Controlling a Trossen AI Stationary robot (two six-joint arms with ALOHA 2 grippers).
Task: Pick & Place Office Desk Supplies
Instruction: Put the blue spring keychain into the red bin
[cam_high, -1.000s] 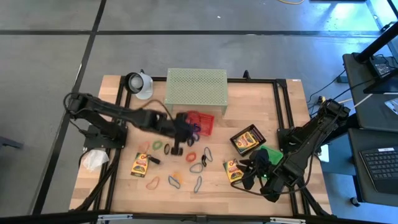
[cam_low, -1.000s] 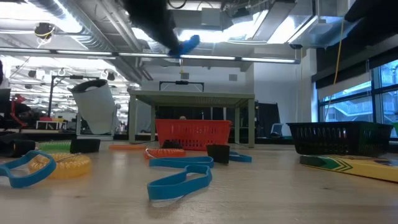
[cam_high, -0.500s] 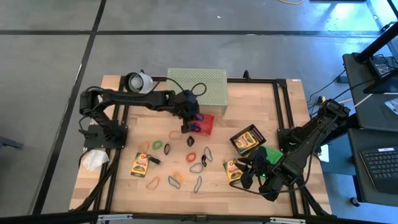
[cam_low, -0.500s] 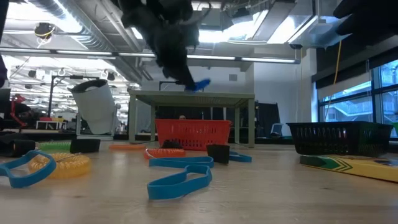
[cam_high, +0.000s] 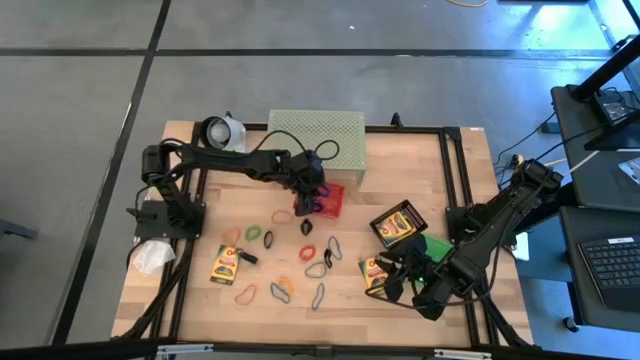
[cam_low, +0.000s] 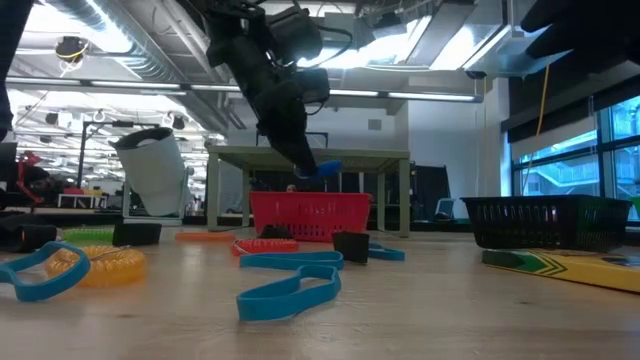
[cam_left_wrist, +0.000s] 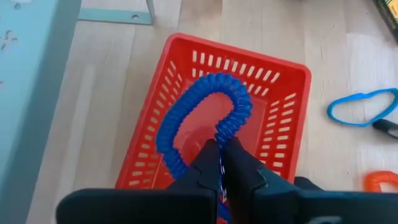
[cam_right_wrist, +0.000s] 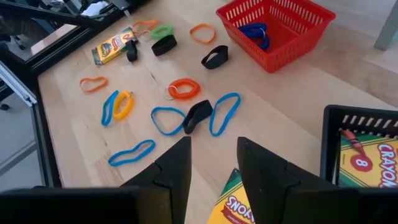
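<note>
1. A blue coiled loop (cam_left_wrist: 202, 121), ridged like a spring cord, hangs over the red slotted plastic basket (cam_left_wrist: 283, 115) on the pale wooden desk (cam_high: 400, 170).
2. The left end effector (cam_left_wrist: 221, 152) is clenched on the loop, its arm stretched across the desk and angled down.
3. The right end effector (cam_right_wrist: 211, 158) rests parted over a yellow crayon box (cam_right_wrist: 233, 202), grasping nothing.
4. Flat rubbery bands (cam_right_wrist: 168, 118) lie scattered nearby.

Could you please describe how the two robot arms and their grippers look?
Both arms are dark, nearly black, built of slim jointed segments. The left arm carries a thin black cable that loops above its wrist. The left gripper has two narrow black fingers, with a dark block behind them. The right arm has the same build; the right gripper has broader, flat black fingers. I see no markings.
</note>
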